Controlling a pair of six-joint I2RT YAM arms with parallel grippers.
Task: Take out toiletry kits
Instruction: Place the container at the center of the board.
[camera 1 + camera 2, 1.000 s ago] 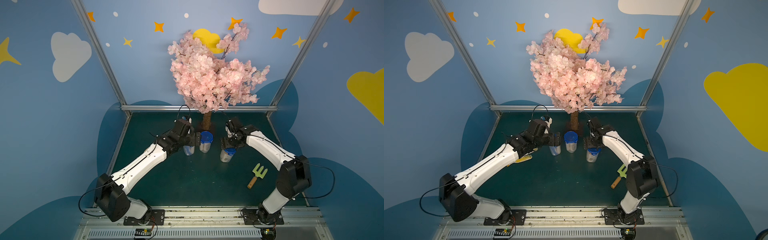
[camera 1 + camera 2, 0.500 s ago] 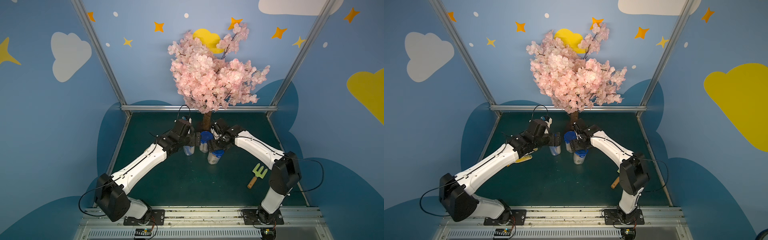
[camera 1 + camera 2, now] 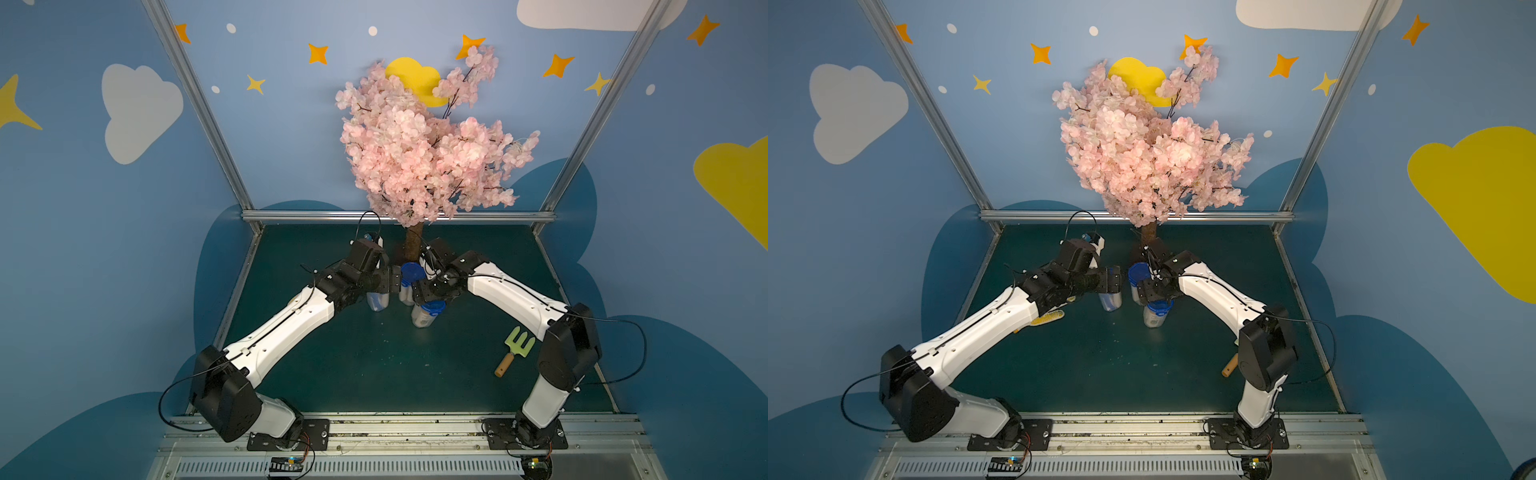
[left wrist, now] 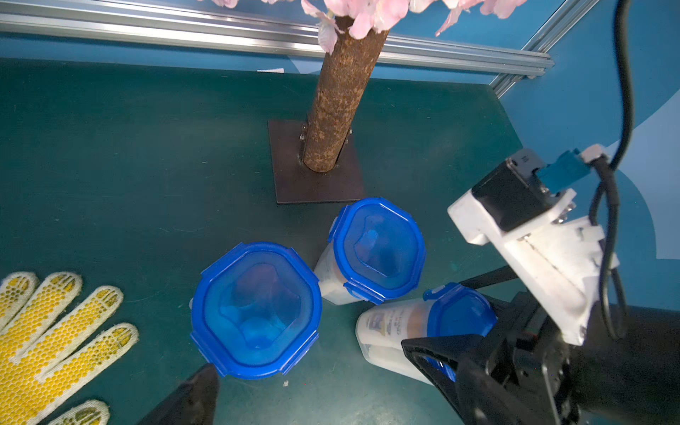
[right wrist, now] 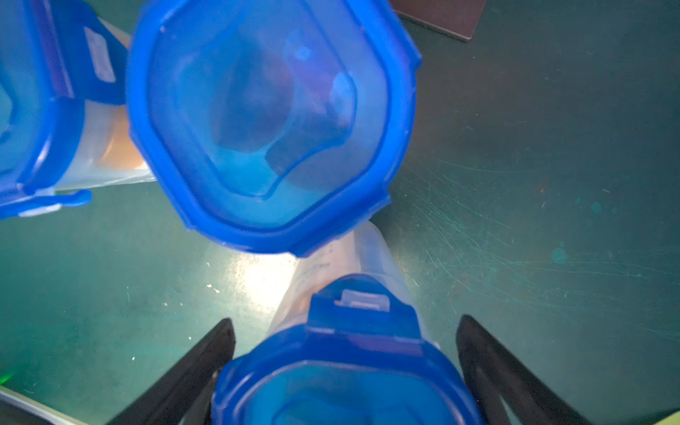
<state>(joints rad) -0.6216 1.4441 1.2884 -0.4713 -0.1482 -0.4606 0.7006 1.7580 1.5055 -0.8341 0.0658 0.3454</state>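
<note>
Three clear jars with blue clip lids stand by the tree's foot, all lidded. The toiletry kits stay inside them; a white printed piece [image 4: 386, 323] and orange tints show through the wall of the near jar [image 3: 428, 315]. My right gripper [image 5: 346, 318] is shut on that jar just under its lid, and the jar hangs tilted beside the middle jar [image 4: 379, 250]. My left gripper [image 4: 340, 368] is open and holds nothing. It hovers at the rim of the left jar [image 4: 255, 309], with one fingertip [image 4: 200, 382] just beside the lid.
A yellow-dotted work glove [image 4: 48, 331] lies left of the jars. The brown trunk [image 4: 342, 95] on its dark base plate [image 4: 294, 184] stands right behind them. A green hand rake [image 3: 517, 347] lies at the right, near my right arm. The two grippers are very close together.
My right gripper has carried its jar leftward, from the open floor on the right to beside the middle jar. The left arm has not moved.
</note>
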